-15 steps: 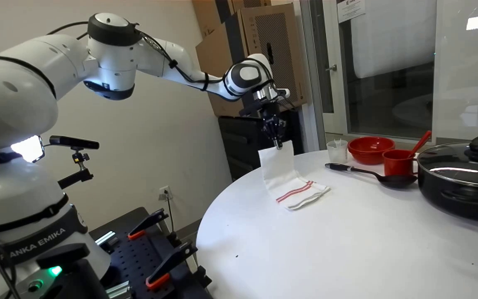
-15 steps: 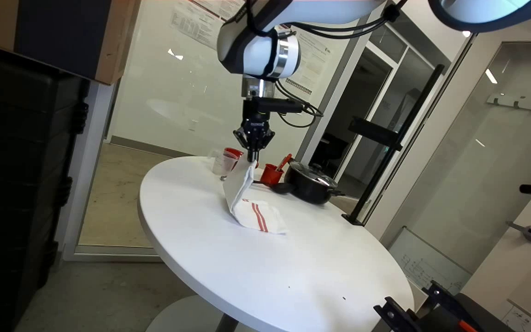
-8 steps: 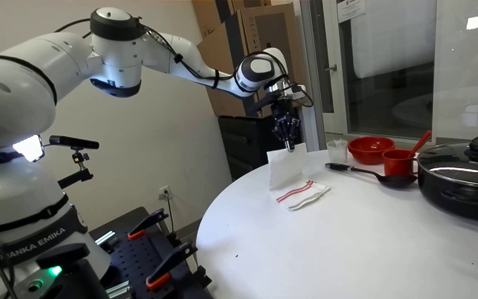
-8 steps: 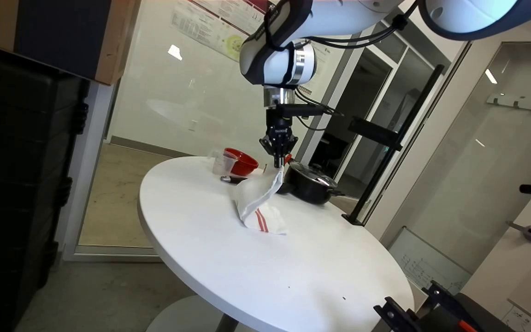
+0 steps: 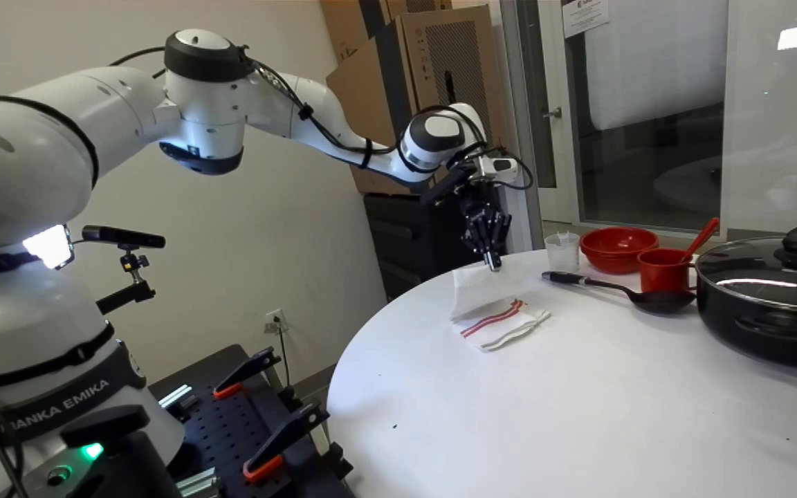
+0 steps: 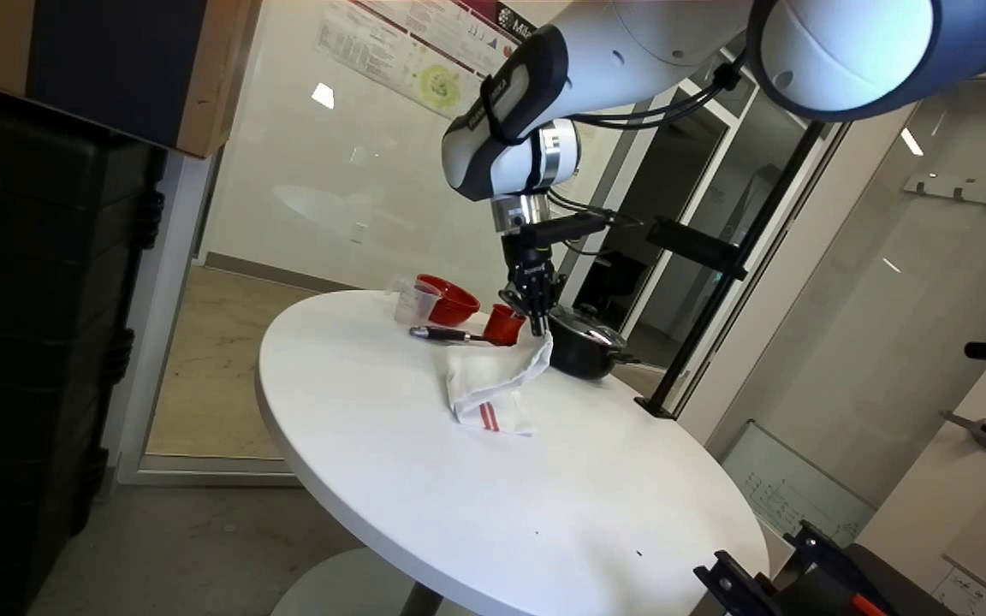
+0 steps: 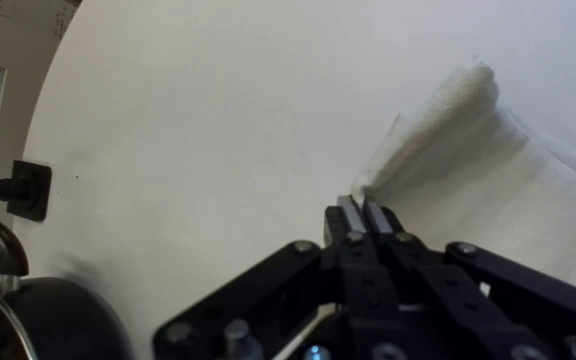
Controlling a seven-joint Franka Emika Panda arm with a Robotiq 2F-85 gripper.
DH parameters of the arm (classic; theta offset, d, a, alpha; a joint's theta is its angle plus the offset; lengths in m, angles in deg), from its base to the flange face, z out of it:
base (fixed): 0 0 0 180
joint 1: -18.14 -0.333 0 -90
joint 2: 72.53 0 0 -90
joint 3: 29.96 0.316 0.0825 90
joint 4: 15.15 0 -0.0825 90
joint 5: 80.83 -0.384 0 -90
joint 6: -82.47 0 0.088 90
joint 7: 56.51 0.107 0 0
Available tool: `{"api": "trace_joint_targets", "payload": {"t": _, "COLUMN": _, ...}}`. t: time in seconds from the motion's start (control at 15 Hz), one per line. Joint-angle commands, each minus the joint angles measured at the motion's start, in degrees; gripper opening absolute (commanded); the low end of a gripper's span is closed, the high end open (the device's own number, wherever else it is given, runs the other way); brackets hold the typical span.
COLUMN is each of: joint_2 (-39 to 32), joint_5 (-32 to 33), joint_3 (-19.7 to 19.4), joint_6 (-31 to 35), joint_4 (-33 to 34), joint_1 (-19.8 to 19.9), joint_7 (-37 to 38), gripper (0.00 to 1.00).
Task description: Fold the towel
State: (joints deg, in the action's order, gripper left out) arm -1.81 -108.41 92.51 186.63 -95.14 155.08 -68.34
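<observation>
The towel (image 5: 499,321) is white with red stripes and lies partly on the round white table, its striped end flat. Its other end is raised and leans over toward the striped part in an exterior view (image 6: 489,372). My gripper (image 5: 493,264) is shut on a corner of that raised end, a little above the table; the gripper also shows in an exterior view (image 6: 539,327). In the wrist view the gripper (image 7: 364,210) has its fingertips close together with the towel's corner (image 7: 488,185) pinched between them. The red stripes are mostly hidden in the wrist view.
A black lidded pot (image 5: 765,315), a red cup (image 5: 663,271) with a red handle sticking out, a black spoon (image 5: 661,301), red bowls (image 5: 616,243) and a clear plastic cup (image 5: 562,252) stand on the table beyond the towel. A black post base (image 7: 30,190) shows in the wrist view.
My gripper has moved to the right and then down in both exterior views, carrying the towel's raised end lower and over toward the striped part. The striped end has stayed in place.
</observation>
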Motion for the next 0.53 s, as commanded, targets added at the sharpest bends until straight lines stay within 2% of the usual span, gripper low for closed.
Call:
{"api": "trace_joint_targets", "payload": {"t": 0.0, "joint_2": 1.96, "joint_5": 2.96, "joint_3": -0.36, "joint_6": -1.87, "joint_4": 3.00, "joint_1": 0.45, "joint_7": 0.92, "gripper": 0.01}}
{"api": "trace_joint_targets", "payload": {"t": 0.47, "joint_2": 2.88, "joint_5": 5.88, "joint_3": -0.89, "joint_6": -1.36, "joint_4": 5.17, "joint_1": -0.71, "joint_7": 1.99, "gripper": 0.01}}
